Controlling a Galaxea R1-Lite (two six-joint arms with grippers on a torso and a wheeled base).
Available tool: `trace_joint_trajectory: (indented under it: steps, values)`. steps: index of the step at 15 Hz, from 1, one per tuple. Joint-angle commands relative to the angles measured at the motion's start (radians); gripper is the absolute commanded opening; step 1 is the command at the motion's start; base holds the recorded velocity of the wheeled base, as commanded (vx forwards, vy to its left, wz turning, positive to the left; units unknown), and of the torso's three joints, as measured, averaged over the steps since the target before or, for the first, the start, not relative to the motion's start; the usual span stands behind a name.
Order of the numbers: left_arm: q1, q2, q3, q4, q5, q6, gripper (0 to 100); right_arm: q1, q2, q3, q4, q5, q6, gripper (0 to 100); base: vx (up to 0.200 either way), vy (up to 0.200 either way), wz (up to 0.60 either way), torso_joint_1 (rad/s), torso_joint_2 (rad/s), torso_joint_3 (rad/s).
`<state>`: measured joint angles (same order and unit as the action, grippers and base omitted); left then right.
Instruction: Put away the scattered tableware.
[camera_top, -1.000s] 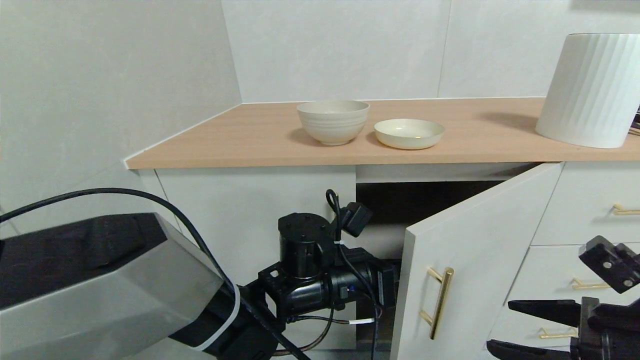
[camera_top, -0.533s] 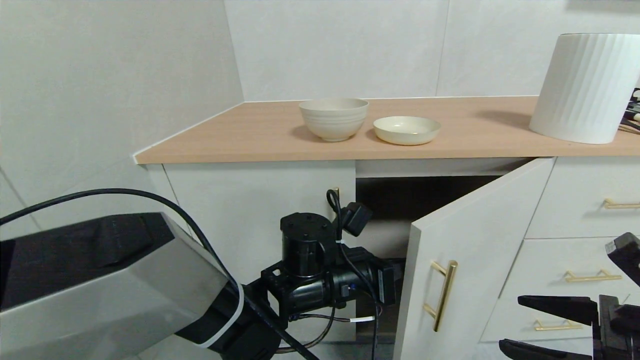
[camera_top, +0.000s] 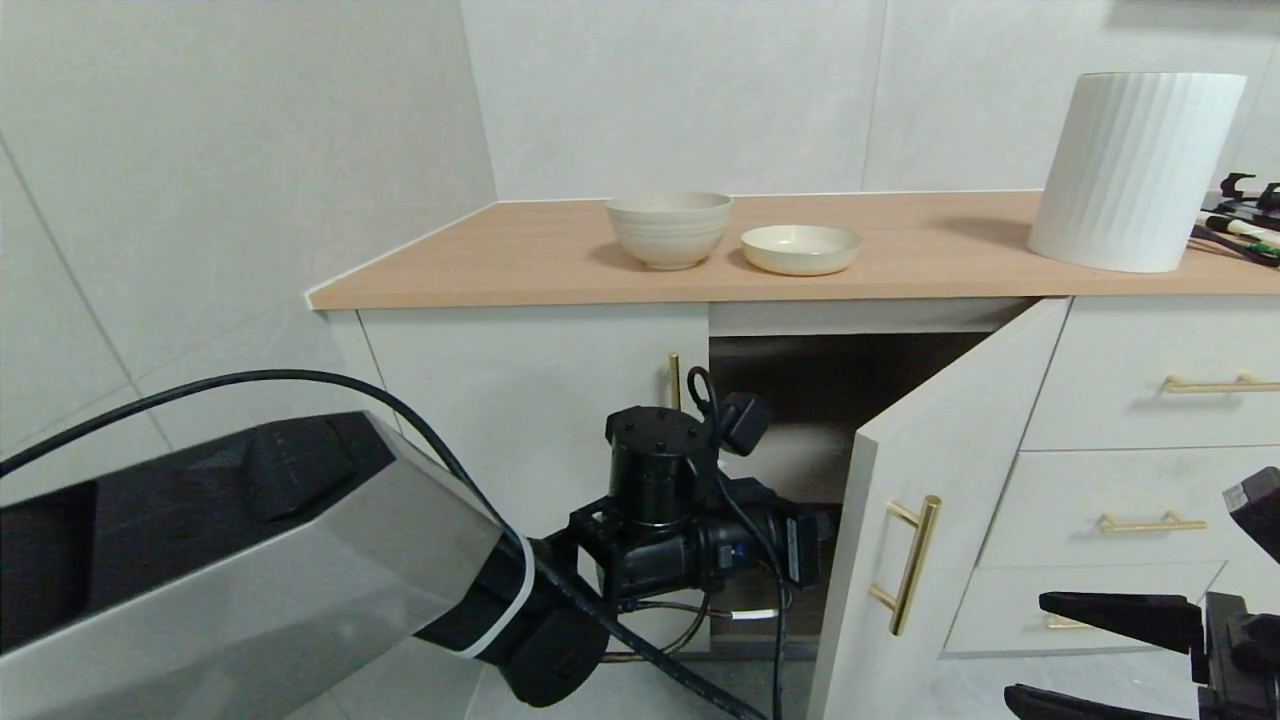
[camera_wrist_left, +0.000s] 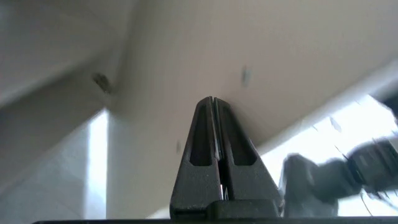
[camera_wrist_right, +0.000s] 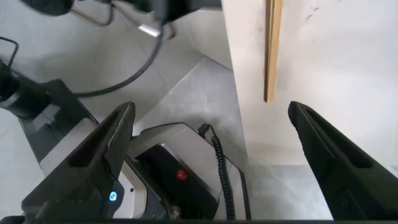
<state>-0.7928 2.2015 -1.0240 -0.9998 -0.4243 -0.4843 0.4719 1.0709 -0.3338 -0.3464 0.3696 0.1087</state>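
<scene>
On the wooden countertop (camera_top: 520, 262) a cream ribbed bowl (camera_top: 668, 228) stands upright, and a shallow cream dish (camera_top: 801, 248) lies just to its right. My left arm's wrist (camera_top: 690, 520) is low in front of the open cabinet, with its fingers hidden behind the door. In the left wrist view my left gripper (camera_wrist_left: 212, 99) is shut on nothing, close to a pale panel. My right gripper (camera_top: 1028, 648) hangs open and empty at the lower right, beside the door. In the right wrist view the right gripper (camera_wrist_right: 210, 107) has its fingers wide apart near the gold handle (camera_wrist_right: 270, 50).
The white cabinet door (camera_top: 940, 480) with a gold handle (camera_top: 908, 580) swings out over a dark interior (camera_top: 800, 365). Right of it are drawers (camera_top: 1150, 370). A tall white ribbed container (camera_top: 1135, 170) and some utensils (camera_top: 1245, 228) occupy the counter's right end. A tiled wall closes the left.
The whole head picture has shifted: the counter and cabinet look farther off and more of the right side shows, so the camera moved. Bowl and dish keep their places on the counter.
</scene>
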Motion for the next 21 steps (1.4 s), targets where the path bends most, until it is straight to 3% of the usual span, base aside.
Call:
trace_joint_trajectory:
  steps: [1, 9, 16, 19, 21]
  values:
    - [-0.003, 0.03, -0.065, 0.03, 0.019, 0.0, 0, 0.002, -0.002, -0.001, 0.0, 0.0, 0.0, 100, 0.0, 0.0, 0.0, 0.0, 0.0, 0.0]
    - [-0.019, 0.046, -0.111, 0.05, 0.03, 0.0, 0, 0.004, -0.005, -0.001, 0.0, 0.0, 0.0, 100, -0.075, 0.0, 0.0, 0.001, 0.0, -0.001]
    - [-0.068, 0.095, -0.209, 0.135, 0.147, 0.003, 0, 0.033, -0.023, -0.002, 0.001, -0.001, 0.0, 100, 0.0, 0.0, 0.0, 0.0, 0.0, 0.0]
    - [-0.151, 0.034, -0.202, 0.138, 0.177, 0.003, 0, 0.076, -0.089, -0.007, 0.021, 0.003, 0.003, 100, 0.0, 0.0, 0.0, 0.0, 0.0, 0.0]
    - [-0.252, -0.04, -0.172, 0.15, 0.162, 0.0, 0, 0.14, -0.198, -0.011, 0.047, 0.089, 0.011, 100, 0.0, 0.0, 0.0, 0.0, 0.0, 0.0]
